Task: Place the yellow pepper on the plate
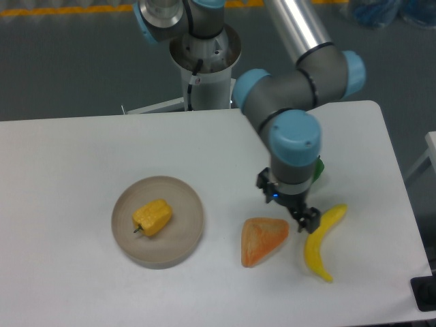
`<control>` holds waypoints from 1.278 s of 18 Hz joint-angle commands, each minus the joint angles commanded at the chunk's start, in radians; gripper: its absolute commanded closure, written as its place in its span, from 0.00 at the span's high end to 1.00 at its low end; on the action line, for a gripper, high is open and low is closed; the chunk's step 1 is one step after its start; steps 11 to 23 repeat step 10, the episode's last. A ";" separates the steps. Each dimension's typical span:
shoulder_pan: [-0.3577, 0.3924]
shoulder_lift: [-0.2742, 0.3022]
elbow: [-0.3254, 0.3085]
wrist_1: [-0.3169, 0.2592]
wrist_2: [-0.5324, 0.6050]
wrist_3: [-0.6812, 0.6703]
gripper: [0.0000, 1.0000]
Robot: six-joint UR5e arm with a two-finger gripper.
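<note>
The yellow pepper (152, 217) lies on its side in the middle of the round beige-grey plate (184, 238) at the left of the table, its dark stem pointing down-left. Nothing holds it. My gripper (291, 206) hangs far to the right of the plate, above the gap between the orange wedge and the banana. Its fingers are seen from above and look empty; the wrist hides the gap between them.
An orange wedge-shaped piece (263, 240) lies right of the plate. A yellow banana (321, 241) lies beside it. A dark green pepper (317, 170) is mostly hidden behind my wrist. The table's right edge is close to the banana.
</note>
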 joint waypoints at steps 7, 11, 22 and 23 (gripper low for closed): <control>-0.003 -0.017 0.003 0.006 -0.011 -0.006 1.00; -0.003 -0.017 0.003 0.006 -0.011 -0.006 1.00; -0.003 -0.017 0.003 0.006 -0.011 -0.006 1.00; -0.003 -0.017 0.003 0.006 -0.011 -0.006 1.00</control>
